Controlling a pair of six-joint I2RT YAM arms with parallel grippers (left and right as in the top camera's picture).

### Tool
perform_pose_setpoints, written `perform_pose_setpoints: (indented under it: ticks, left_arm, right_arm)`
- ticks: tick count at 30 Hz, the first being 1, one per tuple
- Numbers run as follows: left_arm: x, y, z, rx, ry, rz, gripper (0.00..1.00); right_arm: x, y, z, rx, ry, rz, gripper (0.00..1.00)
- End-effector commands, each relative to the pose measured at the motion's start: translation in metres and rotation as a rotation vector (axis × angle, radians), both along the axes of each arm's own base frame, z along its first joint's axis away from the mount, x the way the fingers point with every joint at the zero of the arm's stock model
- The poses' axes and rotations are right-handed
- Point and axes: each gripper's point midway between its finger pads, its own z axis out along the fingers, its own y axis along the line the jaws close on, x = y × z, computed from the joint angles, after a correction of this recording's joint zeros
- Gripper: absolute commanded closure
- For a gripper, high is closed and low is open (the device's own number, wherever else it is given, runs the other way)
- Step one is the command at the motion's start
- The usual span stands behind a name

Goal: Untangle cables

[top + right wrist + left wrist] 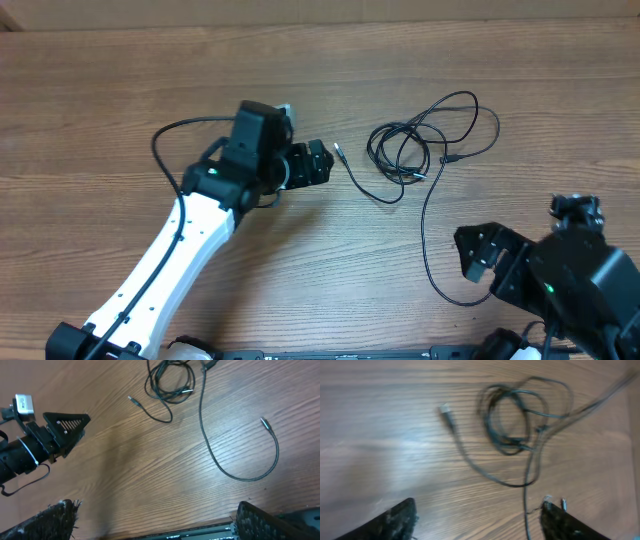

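Cables (420, 150) are lying tangled on the table (100, 80); both jaws are standing wide and empty, the left hovering near a loose tip (337, 150). Reaching seems underway, so next is calling for pinching that tip

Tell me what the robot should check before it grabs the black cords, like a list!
1. Left hand open and empty: ok.
2. Right hand open and empty: ok.
3. Silvery plug tip lying free, near the left hand: ok.
4. Cables pulled apart: not ok, they loop over each other.
5. Which cord lies on top in the loops: cannot tell.
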Motion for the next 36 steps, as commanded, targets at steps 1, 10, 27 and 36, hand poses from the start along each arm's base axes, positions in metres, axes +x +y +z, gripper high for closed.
perform_pose_setpoints:
  ticks: [1,10,27,36]
  left_arm:
    - [0.002,-0.027,-0.004,0.017,-0.058,-0.099,0.29]
    - [0.031,-0.077,-0.059,0.077,-0.125,-0.145,0.43]
    - [0.072,-0.109,-0.131,-0.026,-0.108,-0.049,0.43]
    - [0.08,-0.139,-0.125,-0.214,-0.126,-0.093,0.96]
  right_arm:
    - [0.0,-0.005,-0.009,0.002,0.011,-0.057,0.0]
    - [0.002,-0.005,-0.032,-0.046,0.062,-0.081,0.0]
    - [0.014,-0.003,-0.037,-0.039,0.031,-0.127,0.0]
    - [0.015,-0.002,-0.036,-0.034,0.027,-0.127,0.0]
